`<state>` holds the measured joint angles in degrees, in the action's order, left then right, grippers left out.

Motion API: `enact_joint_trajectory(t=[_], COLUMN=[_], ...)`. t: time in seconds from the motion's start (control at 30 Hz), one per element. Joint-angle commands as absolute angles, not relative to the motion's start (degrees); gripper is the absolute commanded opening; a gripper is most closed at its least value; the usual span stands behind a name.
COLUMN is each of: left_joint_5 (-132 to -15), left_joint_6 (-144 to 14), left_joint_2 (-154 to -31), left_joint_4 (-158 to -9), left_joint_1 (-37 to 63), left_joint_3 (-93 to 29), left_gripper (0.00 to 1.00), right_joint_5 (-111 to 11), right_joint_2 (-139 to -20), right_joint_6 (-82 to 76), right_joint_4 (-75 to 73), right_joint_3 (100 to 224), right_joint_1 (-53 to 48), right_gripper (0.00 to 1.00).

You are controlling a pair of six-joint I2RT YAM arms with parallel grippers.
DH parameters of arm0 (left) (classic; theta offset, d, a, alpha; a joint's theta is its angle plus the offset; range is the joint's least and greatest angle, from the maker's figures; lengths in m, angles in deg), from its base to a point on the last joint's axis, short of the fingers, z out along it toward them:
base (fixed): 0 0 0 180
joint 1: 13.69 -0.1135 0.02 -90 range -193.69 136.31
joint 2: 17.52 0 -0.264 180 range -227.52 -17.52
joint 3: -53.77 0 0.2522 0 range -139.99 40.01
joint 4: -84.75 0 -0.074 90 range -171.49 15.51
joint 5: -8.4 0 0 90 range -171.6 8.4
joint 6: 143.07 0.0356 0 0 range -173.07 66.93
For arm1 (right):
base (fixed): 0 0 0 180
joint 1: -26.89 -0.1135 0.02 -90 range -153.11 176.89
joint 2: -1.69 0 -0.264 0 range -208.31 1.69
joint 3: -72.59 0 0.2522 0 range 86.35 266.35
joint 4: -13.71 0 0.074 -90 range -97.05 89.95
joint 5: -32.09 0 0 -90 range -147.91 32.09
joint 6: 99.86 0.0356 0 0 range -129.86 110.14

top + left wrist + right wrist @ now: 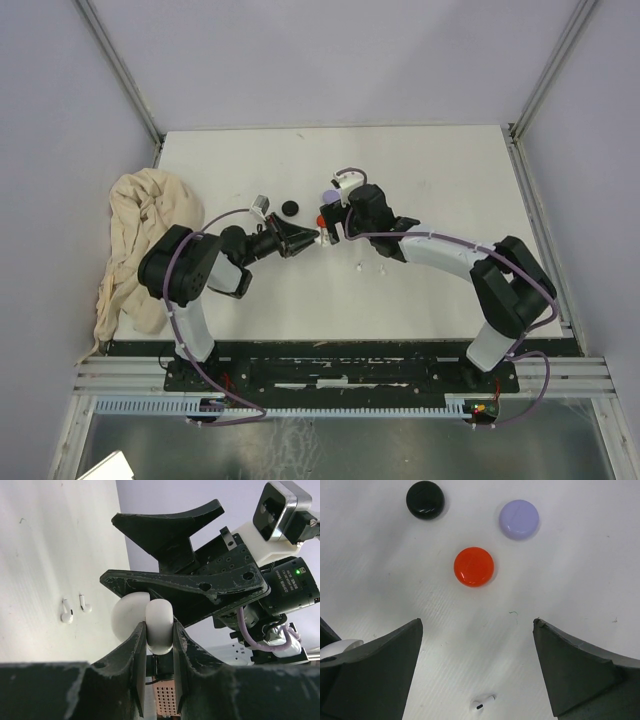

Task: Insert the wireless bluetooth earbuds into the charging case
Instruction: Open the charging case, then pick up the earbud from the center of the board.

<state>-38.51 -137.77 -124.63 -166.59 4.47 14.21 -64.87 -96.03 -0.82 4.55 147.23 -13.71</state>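
My left gripper (pixel 159 629) is shut on a white round charging case (pixel 159 617), held above the table; its lid (pixel 125 616) seems to stand open behind it. In the top view the left gripper (pixel 303 240) meets the right gripper (pixel 334 222) mid-table. My right gripper (pixel 477 625) is open and empty, and its black fingers (pixel 185 585) hang just beyond the case. Two white earbuds (pixel 66 614) lie on the table, also in the top view (pixel 357 268). One white earbud (pixel 483 702) lies below the right gripper. The other coloured earbuds are out of view.
Closed round cases lie near the right gripper: black (pixel 425 500), red (pixel 474 566) and lilac (pixel 519 519). A crumpled cream cloth (pixel 140 240) lies at the table's left edge. Grey walls enclose the white table (pixel 440 180).
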Motion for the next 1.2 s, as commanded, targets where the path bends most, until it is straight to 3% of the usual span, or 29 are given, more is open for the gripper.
enact_joint_trajectory(t=[0.0, 0.23, 0.53, 0.8, 1.17], left_joint_5=[-38.73, -38.81, -38.19, -38.14, -37.83], left_joint_6=[-140.5, -137.93, -137.35, -136.91, -136.91], left_joint_2=[-123.69, -121.49, -120.83, -121.15, -121.06], left_joint_4=[-173.37, -169.51, -168.52, -168.43, -168.68], left_joint_1=[5.22, 4.53, 4.24, 4.24, 3.98], left_joint_3=[12.71, 13.23, 13.34, 13.56, 13.77], left_gripper=[0.03, 0.03, 0.03, 0.03, 0.03], right_joint_5=[-69.68, -72.52, -78.98, -75.38, -80.23], right_joint_2=[-89.61, -83.67, -86.58, -88.45, -95.35], right_joint_6=[3.39, 4.21, 4.6, 4.48, 3.51], right_joint_4=[4.96, -0.98, -19.03, -17.98, -20.18], right_joint_3=[145.24, 141.62, 145.26, 142.59, 144.71], right_joint_1=[-12.69, -10.25, -10.25, -10.51, -13.91], right_gripper=[1.0, 1.0, 0.98, 0.87, 0.88])
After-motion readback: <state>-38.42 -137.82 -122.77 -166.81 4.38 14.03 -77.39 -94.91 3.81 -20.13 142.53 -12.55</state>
